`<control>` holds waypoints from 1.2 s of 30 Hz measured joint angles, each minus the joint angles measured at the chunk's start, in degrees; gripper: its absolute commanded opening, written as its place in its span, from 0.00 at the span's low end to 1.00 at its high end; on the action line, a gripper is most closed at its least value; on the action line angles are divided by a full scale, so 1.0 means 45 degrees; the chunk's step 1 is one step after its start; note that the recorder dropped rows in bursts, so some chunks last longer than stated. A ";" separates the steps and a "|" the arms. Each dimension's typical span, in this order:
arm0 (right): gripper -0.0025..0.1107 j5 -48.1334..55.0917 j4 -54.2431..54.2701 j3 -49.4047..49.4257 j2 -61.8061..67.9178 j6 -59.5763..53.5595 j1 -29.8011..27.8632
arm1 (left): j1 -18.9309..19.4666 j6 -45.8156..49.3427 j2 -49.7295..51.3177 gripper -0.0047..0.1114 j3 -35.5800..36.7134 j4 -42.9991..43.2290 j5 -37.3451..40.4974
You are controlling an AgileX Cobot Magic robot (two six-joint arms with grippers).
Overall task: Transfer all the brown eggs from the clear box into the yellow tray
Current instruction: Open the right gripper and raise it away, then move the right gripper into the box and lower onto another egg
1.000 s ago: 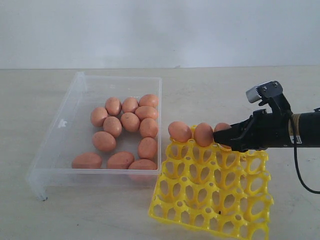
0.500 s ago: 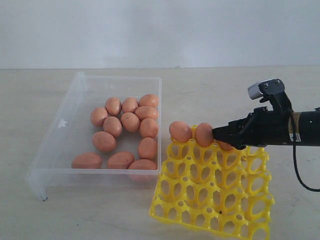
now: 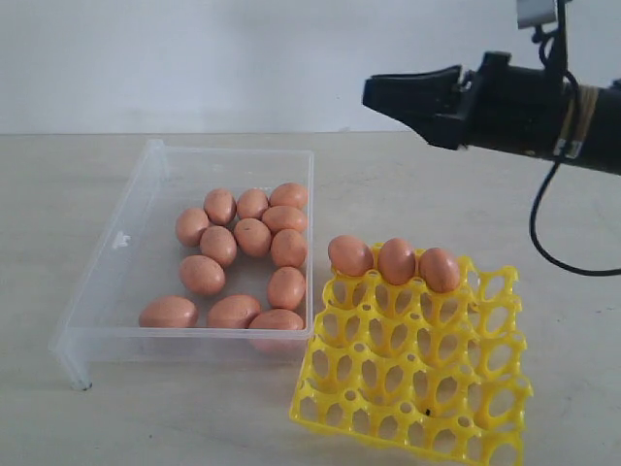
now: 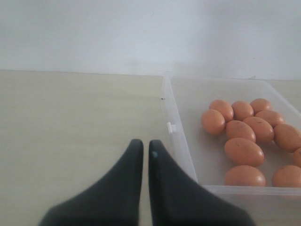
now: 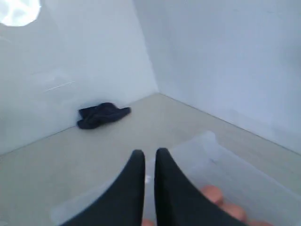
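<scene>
Release of a third egg into the tray, shown just after the event. At the left of the exterior frame, the clear box point(image 3: 126, 243) sits on the table point(image 3: 58, 175). About thirteen brown eggs point(image 3: 252, 236) are clustered toward its right wall, many of them touching, and none has shifted over the last second.

The left gripper point(image 4: 142, 145) appears only in its own wrist view. It hangs outside the box wall with its fingers pressed almost together, and it is empty.

At lower centre-right, the yellow tray point(image 3: 388, 335) lies with one corner just beside the box's right wall and carries three eggs in its far row. The third egg point(image 3: 439, 269), rightmost of the row, was at the black fingertips a second ago and now stands free in its cup.

At upper right, the right gripper point(image 3: 374, 93) has risen well clear of the tray. Its jaws are pressed together on nothing and point left.

One delivery appears complete, and most of the eggs are still to be moved. Likely hindrances are the box wall between the cluster and the tray, the tight packing that leaves little finger room, and the seated eggs standing proud of their cups. A cable point(image 3: 539, 228) loops below the arm. A dark cloth point(image 5: 103, 115) lies far off by a wall and is not in the way.
</scene>
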 measured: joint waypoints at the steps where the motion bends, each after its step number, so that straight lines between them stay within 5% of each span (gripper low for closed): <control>1: 0.03 0.0107 -0.0260 -0.0325 -0.0107 0.0102 0.0481 | 0.0000 0.0000 0.0000 0.08 0.0000 0.0000 0.0000; 6: 0.03 0.2501 -0.1730 -0.2075 -0.0175 0.0506 0.3426 | 0.0000 0.0000 0.0000 0.08 0.0000 0.0000 0.0000; 13: 0.03 1.1827 -0.5279 -0.4001 -0.0149 0.1791 0.8033 | 0.0000 0.0000 0.0000 0.08 0.0000 0.0000 0.0000; 17: 0.03 1.5456 -0.5375 -0.4504 0.0036 0.2133 0.9155 | 0.0000 0.0000 0.0000 0.08 0.0000 0.0000 0.0000; 21: 0.03 1.7793 -0.2810 -0.4894 0.0293 0.1418 0.9274 | 0.0000 0.0000 0.0000 0.08 0.0000 0.0000 0.0000; 29: 0.03 2.6336 0.8083 -0.7900 0.1945 -1.1103 0.8771 | 0.0000 0.0000 0.0000 0.08 0.0000 0.0000 0.0000; 36: 0.02 2.9052 1.7010 -1.0293 0.2431 -2.1736 0.8067 | 0.0000 0.0000 0.0000 0.08 0.0000 0.0000 0.0000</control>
